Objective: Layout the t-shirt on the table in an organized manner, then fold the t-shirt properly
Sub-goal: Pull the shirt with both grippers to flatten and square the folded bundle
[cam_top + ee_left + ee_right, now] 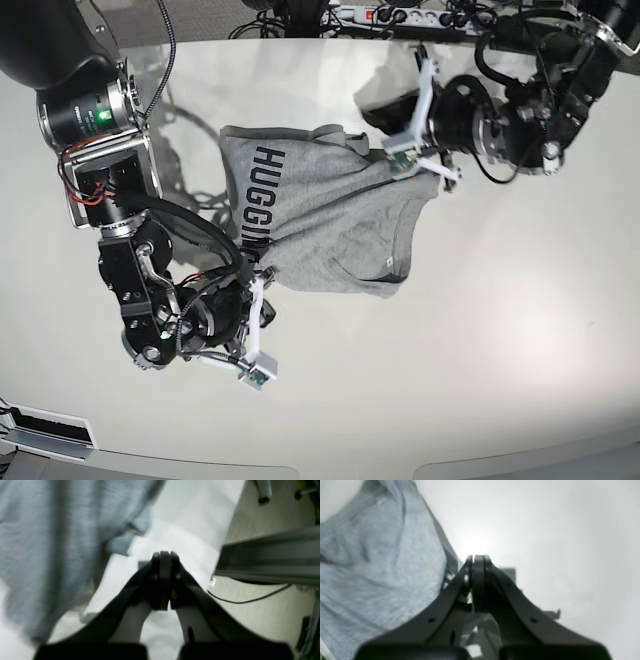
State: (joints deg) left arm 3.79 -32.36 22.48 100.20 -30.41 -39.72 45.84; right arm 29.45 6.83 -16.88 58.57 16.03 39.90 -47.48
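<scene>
T-shirt (320, 205) sits bunched in the middle of my desk (500, 330), grey cloth rumpled, lettering running sideways down one edge, one end rucked up into folds near my left claw. So the layout is not done yet, and the folding hasn't begun at all. My left claw (163, 555) shows its jaws pressed together in the wrist view, with nothing visibly between the tips; the shirt hangs blurred off to one side of it. From overhead it hovers right at the shirt's bunched far corner, and I can't tell whether any cloth is caught. My right claw (478, 558) is pressed together too, grey fabric running right up to and behind the tips, perhaps pinched there. From above it sits at the shirt's near corner by the lettering. Left to do, I judge: pull the corners apart, flatten the body and sleeves, then fold.
</scene>
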